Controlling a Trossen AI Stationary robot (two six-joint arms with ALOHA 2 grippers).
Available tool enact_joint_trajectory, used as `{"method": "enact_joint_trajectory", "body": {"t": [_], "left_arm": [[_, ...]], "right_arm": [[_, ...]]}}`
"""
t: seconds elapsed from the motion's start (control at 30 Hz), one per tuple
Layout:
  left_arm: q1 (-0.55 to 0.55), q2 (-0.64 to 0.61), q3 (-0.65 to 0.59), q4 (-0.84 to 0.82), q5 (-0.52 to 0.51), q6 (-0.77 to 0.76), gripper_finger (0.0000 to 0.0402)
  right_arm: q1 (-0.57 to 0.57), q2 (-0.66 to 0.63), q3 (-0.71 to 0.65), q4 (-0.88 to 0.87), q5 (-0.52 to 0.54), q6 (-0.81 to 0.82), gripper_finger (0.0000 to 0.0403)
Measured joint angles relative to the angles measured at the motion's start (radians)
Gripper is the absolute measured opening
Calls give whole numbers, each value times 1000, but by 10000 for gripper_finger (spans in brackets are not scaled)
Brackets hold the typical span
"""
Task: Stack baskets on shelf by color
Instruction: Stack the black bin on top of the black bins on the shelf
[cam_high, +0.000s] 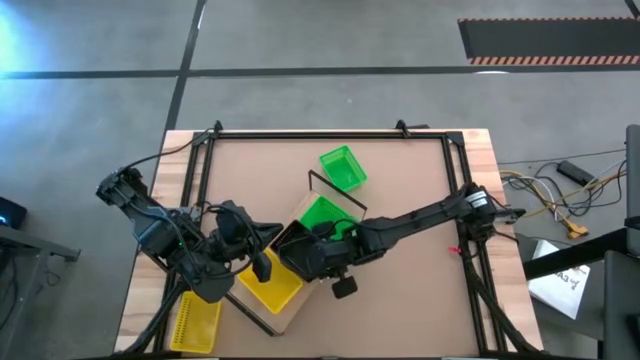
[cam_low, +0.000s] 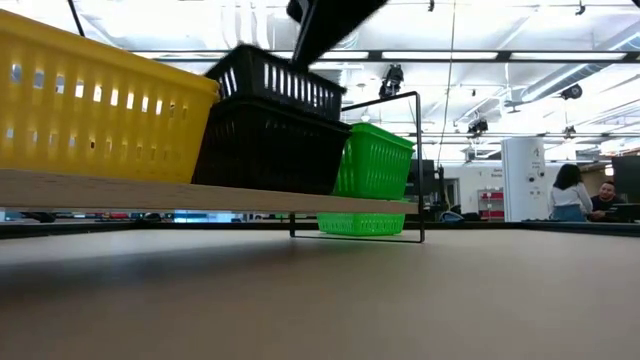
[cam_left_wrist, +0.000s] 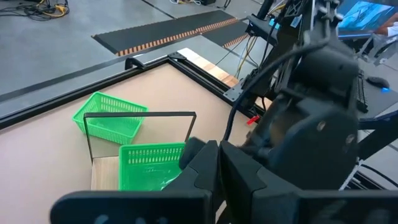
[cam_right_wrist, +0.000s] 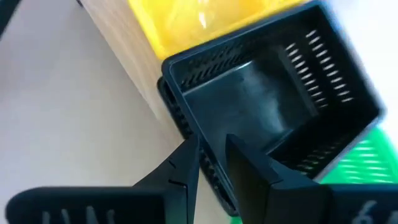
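Far left, a loose yellow basket (cam_high: 197, 322) lies on the tabletop (cam_high: 410, 240) off the shelf (cam_high: 283, 318), near the left arm's base. The left gripper (cam_high: 262, 266) hovers over the shelf's yellow basket (cam_high: 268, 283); its fingers are closed.

Centre: a black basket (cam_right_wrist: 273, 93) is pinched by its near rim in the right gripper (cam_right_wrist: 212, 149) and sits tilted atop a second black basket (cam_low: 268, 148) — not yet nested. Its long axis runs across the shelf's length (judged from the right wrist view). Seating it looks to call for levelling, then lowering straight down.

Right: a green basket (cam_high: 325, 213) sits on the shelf's far end; another green basket (cam_high: 342, 168) rests on the tabletop beyond. No readable labels or writing.
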Motion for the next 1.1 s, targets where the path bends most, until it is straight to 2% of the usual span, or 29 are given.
{"method": "enact_joint_trajectory", "body": {"t": [0.13,0.43,0.5,0.6,0.77,0.87,1.1], "left_arm": [[0,0,0,9,0,0,0],[1,0,0,12,0,6,0],[0,0,0,12,0,6,0],[0,0,0,14,0,7,0],[0,0,0,16,0,25,0],[0,0,0,17,0,26,0],[0,0,0,17,0,26,0]], "right_arm": [[0,3,-34,24,0,28,64],[2,-73,-13,27,1,110,47],[10,-101,-54,50,32,140,42],[26,-146,-166,182,92,177,34],[29,-165,-341,423,96,254,26],[28,-159,-384,449,99,310,21],[29,-140,-394,448,98,310,14]]}}
